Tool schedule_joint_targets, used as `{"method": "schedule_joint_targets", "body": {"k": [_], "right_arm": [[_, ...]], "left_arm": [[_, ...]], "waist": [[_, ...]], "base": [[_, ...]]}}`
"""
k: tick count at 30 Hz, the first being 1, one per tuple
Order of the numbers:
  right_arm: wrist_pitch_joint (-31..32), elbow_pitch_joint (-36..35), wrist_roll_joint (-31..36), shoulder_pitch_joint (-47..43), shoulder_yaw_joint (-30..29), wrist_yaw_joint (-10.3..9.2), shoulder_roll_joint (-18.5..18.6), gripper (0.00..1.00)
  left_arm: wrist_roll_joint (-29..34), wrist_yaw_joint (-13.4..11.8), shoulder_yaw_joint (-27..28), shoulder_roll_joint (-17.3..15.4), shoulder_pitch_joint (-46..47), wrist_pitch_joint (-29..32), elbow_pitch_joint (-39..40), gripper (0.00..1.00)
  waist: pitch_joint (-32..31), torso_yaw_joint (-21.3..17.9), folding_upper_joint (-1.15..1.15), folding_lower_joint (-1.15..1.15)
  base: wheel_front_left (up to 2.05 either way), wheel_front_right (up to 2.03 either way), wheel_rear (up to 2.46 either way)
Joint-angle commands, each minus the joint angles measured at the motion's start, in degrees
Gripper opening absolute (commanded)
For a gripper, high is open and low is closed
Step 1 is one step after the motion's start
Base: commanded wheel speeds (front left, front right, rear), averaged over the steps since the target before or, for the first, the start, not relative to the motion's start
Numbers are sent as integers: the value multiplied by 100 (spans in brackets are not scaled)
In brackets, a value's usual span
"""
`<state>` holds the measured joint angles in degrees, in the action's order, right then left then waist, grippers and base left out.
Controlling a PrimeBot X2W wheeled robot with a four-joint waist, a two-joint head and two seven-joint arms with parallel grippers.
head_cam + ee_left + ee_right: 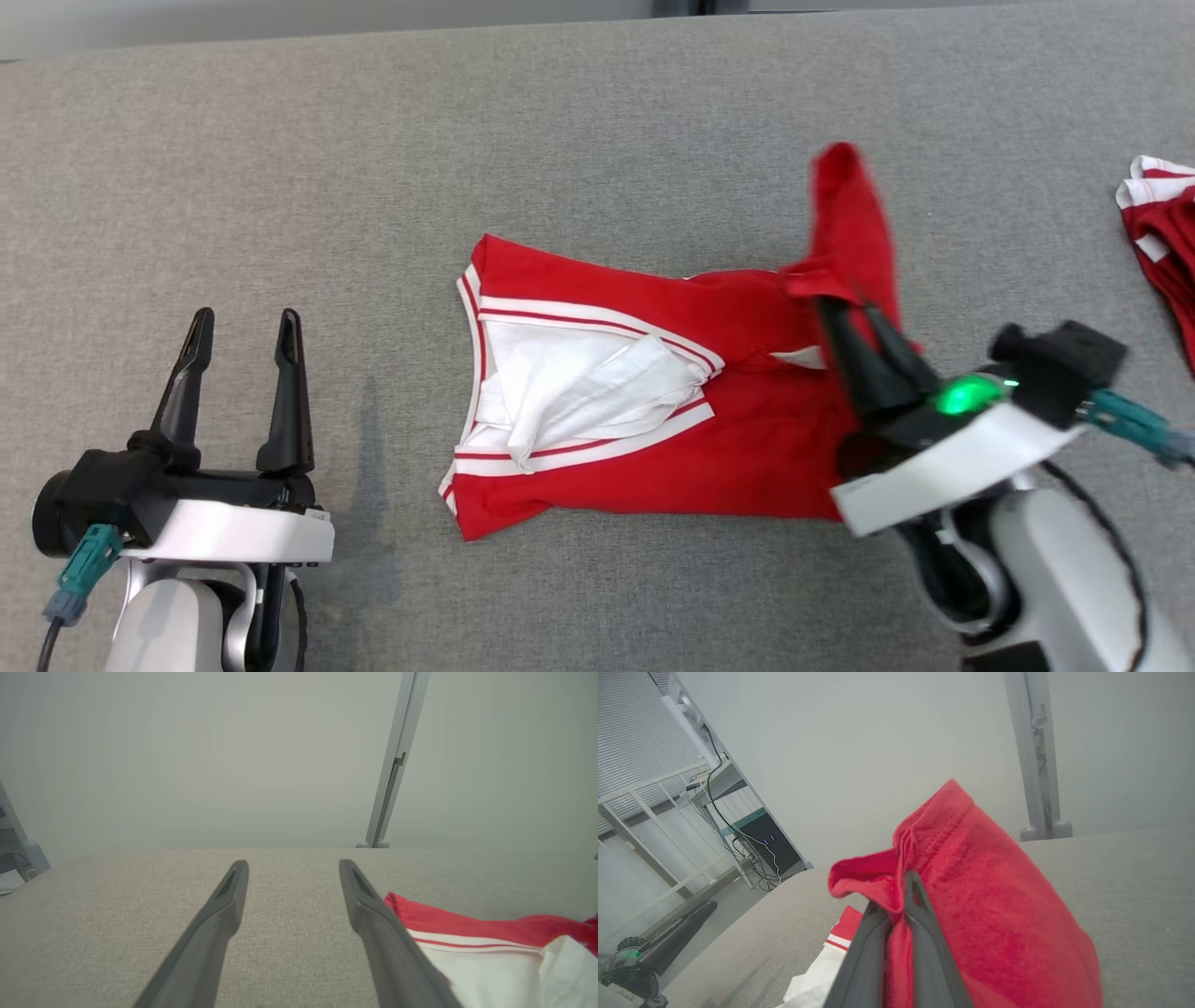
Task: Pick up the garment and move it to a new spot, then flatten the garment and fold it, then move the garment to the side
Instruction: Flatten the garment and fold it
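The garment is a red shirt with white stripe trim and a white inner lining, lying in the middle of the grey table. Its right end is lifted off the surface, with my right gripper shut on that red fabric; a flap stands up above the fingers. In the right wrist view the red cloth bulges over and between the closed fingers. My left gripper rests open at the lower left, well clear of the shirt. In the left wrist view the garment's edge lies just right of the open fingers.
A second red and white garment lies at the table's right edge. A pale wall and a grey post stand beyond the far edge. Shelving, cables and a dark box sit off the table's left side.
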<state>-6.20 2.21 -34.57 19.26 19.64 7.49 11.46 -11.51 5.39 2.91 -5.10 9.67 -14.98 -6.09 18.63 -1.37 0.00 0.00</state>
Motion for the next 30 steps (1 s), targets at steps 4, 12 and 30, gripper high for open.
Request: {"method": "schedule_joint_targets", "body": {"k": [4, 12, 30], "right_arm": [[-66, 262, -279, 423, 777, 2, -434, 0], [-442, 1064, -796, 943, 1769, 3, -769, 0], [-908, 1818, -1716, 1828, 2550, 3, -838, 100]], "left_arm": [[-9, -40, -84, 6, 125, -17, -30, 100], [10, -36, -163, 16, 256, -17, -28, 100], [7, 12, -242, 119, 425, -18, -122, 100]], "waist": [[18, 182, 0, 0], [121, 424, 0, 0], [374, 608, 0, 0]], "base": [[0, 0, 0], [0, 0, 0], [0, 0, 0]]}}
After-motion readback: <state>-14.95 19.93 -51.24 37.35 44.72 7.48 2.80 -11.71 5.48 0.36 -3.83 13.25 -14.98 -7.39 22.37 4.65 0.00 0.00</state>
